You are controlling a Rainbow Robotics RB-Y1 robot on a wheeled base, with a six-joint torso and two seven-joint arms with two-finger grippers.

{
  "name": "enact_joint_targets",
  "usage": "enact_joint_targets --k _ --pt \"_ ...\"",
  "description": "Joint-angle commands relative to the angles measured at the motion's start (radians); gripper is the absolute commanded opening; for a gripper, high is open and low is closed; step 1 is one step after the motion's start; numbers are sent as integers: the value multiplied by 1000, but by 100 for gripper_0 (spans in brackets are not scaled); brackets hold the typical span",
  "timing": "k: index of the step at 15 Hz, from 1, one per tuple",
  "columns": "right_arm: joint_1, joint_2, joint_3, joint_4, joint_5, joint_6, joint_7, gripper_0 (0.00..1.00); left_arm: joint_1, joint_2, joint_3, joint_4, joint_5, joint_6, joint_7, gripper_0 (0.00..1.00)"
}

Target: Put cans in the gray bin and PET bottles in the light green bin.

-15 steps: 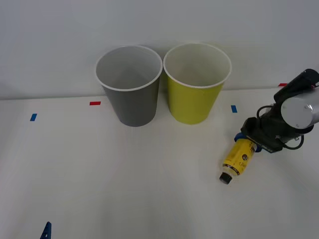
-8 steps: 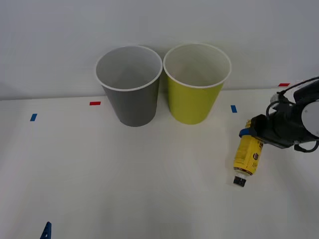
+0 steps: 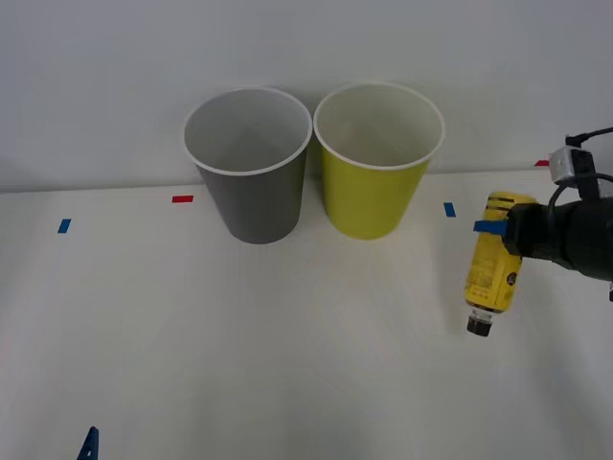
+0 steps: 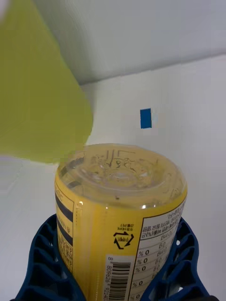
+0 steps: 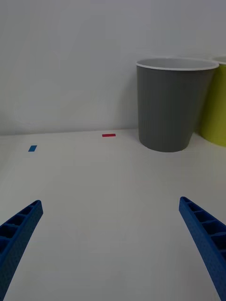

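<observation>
One bottle, cap pointing down

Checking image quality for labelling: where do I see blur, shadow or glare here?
Right wrist view: the light green bin is a soft, out-of-focus blur, while the bottle is sharp with small glints on its clear base. Front view: even light, faint shadows beside the gray bin.

Even, bright, diffuse light for you; the dark gray plastic bin casts only faint shadow on the white table. Near yellow-green plastic bin blurs.
</observation>
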Motion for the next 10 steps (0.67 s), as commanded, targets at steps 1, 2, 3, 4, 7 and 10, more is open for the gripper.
enact_joint_targets --k 1,2,3,4,7,10 --pt "19 98 -71 -113 90 -14 140 4 0 0 0 0 0 0 0 100" --pt "19 116 -86 -129 105 -31 171 4 0 0 0 0 0 0 0 100" --pt "19 129 -101 -132 109 -60 205 4 0 0 0 0 0 0 0 100" --pt "19 139 -115 -142 113 -82 254 4 0 0 0 0 0 0 0 100" --pt "19 164 -153 -199 113 -88 318 3 0 0 0 0 0 0 0 100" --pt "19 187 -169 -241 115 -88 326 4 0 0 0 0 0 0 0 100"
